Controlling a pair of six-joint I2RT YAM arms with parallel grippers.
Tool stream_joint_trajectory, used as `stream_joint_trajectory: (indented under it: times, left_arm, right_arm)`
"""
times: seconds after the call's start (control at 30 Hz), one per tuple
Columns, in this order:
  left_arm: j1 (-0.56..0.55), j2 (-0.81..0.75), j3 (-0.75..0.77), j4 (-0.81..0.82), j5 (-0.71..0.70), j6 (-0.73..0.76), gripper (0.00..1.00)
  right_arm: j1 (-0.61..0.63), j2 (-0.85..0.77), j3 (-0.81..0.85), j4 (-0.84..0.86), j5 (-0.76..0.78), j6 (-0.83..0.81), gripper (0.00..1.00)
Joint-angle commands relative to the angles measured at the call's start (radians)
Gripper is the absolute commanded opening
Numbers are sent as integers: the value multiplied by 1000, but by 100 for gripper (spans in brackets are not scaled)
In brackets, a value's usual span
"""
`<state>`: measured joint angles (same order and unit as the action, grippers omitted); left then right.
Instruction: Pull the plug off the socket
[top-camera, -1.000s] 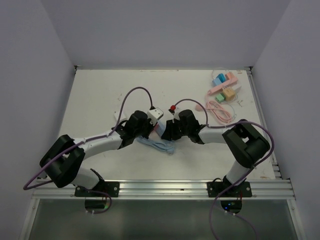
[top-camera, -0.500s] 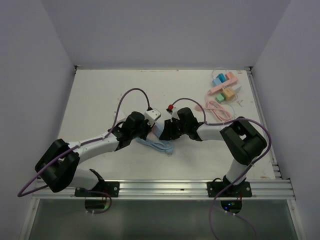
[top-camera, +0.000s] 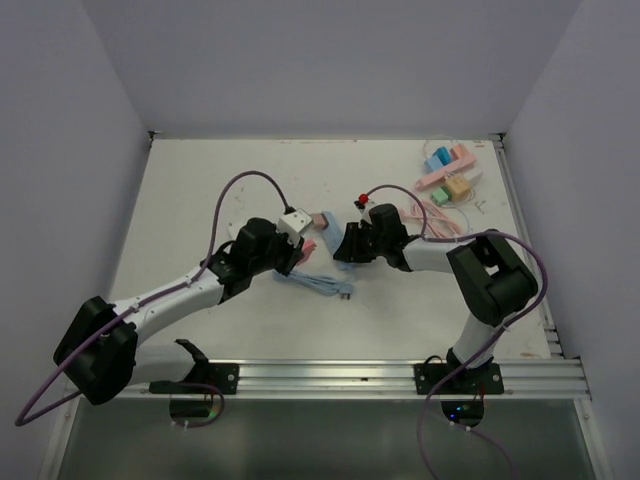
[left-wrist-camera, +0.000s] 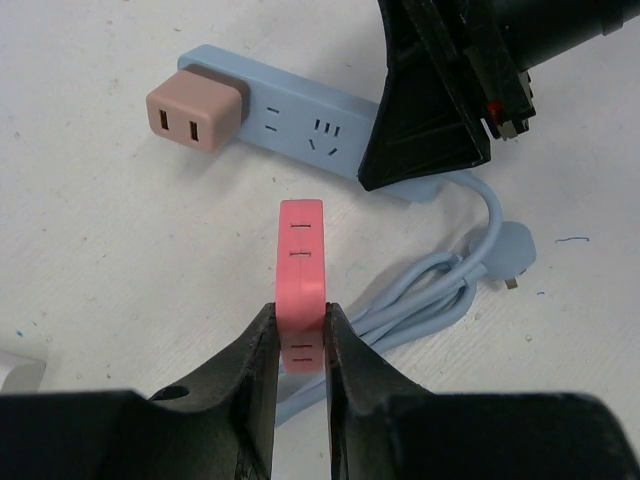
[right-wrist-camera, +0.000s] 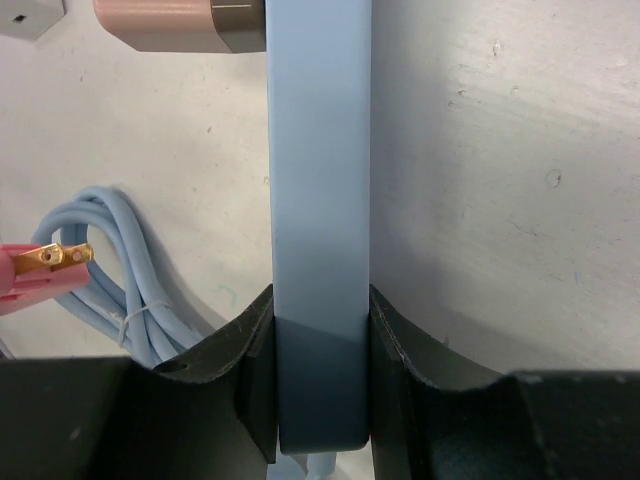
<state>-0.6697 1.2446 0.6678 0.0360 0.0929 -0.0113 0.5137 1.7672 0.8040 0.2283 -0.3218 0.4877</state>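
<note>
So the left gripper (left-wrist-camera: 300, 325) was clamped tight on the pink plug (left-wrist-camera: 300, 250), holding it clear of the blue power strip (left-wrist-camera: 300, 125) on its near side. The left wrist view hid the gold prongs (right-wrist-camera: 55, 257), but the right wrist view caught them bare. A tan adapter (left-wrist-camera: 195, 112) sat plugged into the strip's left end. Over on the right, the right gripper (right-wrist-camera: 320, 312) was pinching the strip's other end, with the coiled blue cable (left-wrist-camera: 430, 300) lying beside it.

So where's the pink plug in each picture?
Top external: the pink plug sits near the picture's middle.
Left wrist: centre, pinched by the left gripper.
Right wrist: left edge, gold prongs showing.
Shared landmark: the coiled blue cable beside it.
</note>
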Motion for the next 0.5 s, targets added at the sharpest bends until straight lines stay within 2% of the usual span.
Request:
stream_joint_trajectory:
  times: [0.0,0.1,0.23,0.47]
  left_arm:
    - [12,-37,27,21,-34,-36,0]
    - [48,-53,15,51,-97,-82,0]
    - [152,-11,21,68,-182,-177,0]
    - [260,104,18,203,-223,-406,0]
  right_arm:
    - [-10,67,-49,-221,165,-3,0]
    - [-15,55,-61,-208,159,6,0]
    - [-21,35,-80,-175,135,8,0]
    - [-21,6,-104,-129,107,8,0]
